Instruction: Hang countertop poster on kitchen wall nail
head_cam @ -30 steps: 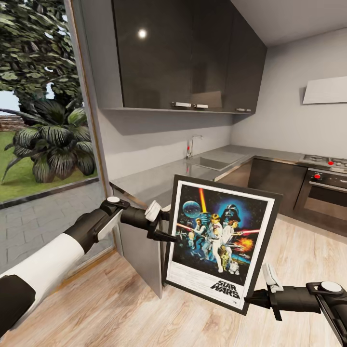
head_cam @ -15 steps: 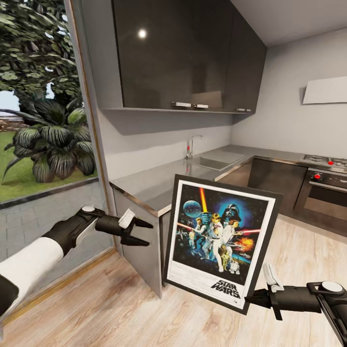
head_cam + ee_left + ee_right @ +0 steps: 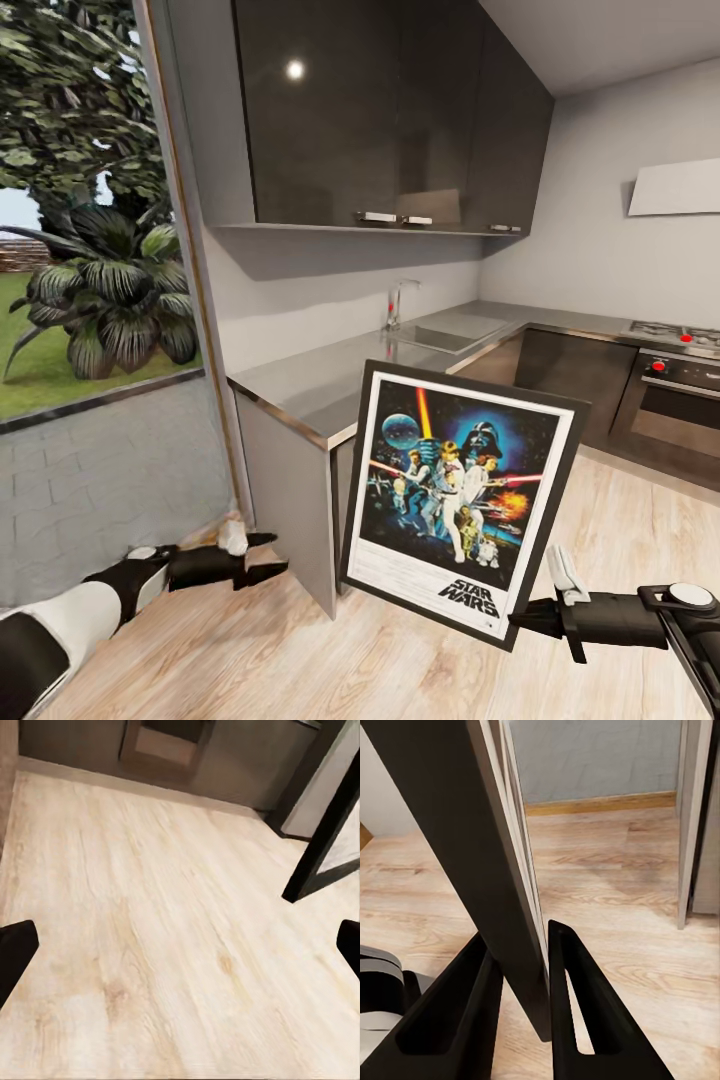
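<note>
The poster [image 3: 462, 500] hangs in the air in front of the end of the kitchen countertop [image 3: 330, 385], held upright with a slight lean, its lower right corner pinched by the right gripper [image 3: 522, 622], which reaches in from the right of the head view. In the right wrist view the two dark fingers [image 3: 577, 1020] close on either side of the frame's edge [image 3: 506, 915], one on the back and one on the front, clamped on the poster with no gap to see. The printed face (blue artwork, white border, "STAR WARS" along the bottom) is turned toward the head camera, and its bottom edge is clear of the pale wood floor [image 3: 300, 650]. The left gripper [image 3: 268, 556] is low at the left of the head view, but well above the floor and nearer the camera than the counter's end panel, well apart from the poster; its fingers are spread, and in the left wrist view the dark tips [image 3: 15, 956] sit at opposite sides with floorboards between them and nothing in their grasp. That view also catches a dark corner of the poster frame [image 3: 322, 847] above the floor. Behind, the steel counter runs past the sink and tap [image 3: 398, 303] to the oven [image 3: 670, 400] with its red knob, under glossy dark upper cabinets [image 3: 380, 110]. The glass door [image 3: 90, 260] at the left looks out on plants and paving.
</note>
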Tool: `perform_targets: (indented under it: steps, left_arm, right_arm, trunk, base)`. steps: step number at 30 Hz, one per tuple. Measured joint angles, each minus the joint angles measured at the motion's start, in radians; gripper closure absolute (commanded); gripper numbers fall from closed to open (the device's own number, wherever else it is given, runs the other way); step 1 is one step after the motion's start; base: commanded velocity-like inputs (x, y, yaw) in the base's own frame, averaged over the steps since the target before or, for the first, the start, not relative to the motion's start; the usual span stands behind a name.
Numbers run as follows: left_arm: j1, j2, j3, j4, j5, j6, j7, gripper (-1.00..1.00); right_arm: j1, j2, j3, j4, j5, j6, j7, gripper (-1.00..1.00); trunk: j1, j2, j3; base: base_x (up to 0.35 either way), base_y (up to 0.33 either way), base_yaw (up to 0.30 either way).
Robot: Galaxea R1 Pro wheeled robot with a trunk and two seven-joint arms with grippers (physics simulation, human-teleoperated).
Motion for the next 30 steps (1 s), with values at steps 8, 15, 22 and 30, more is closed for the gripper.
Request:
perform_targets:
  steps: [8,15,22,30]
  left_arm:
    - [0.221,-0.025,0.013,0.021,0.257,-0.032,0.179,-1.0]
    - [0.385,-0.024,0.02,0.023,0.339,-0.042,0.261,-1.0]
    - [0.403,-0.021,0.024,0.023,0.432,-0.046,0.295,-1.0]
    - [0.403,-0.022,0.023,0.022,0.435,-0.044,0.38,-1.0]
  right_arm:
    - [0.0,0.0,-0.005,-0.005,-0.001,0.008,-0.002,1.0]
    - [0.0,0.0,-0.007,-0.006,-0.032,0.01,-0.006,1.0]
    - [0.003,0.0,-0.006,-0.008,-0.087,0.006,-0.006,1.0]
    - [0.003,0.001,-0.006,-0.008,-0.09,0.008,-0.007,1.0]
  trunk:
    - [0.0,0.0,0.0]
    - [0.0,0.0,0.0]
    - [0.0,0.0,0.0]
    - [-0.011,0.021,0.002]
  base:
    - [0.0,0.0,0.0]
    - [0.0,0.0,0.0]
    - [0.0,0.0,0.0]
    - [0.0,0.0,0.0]
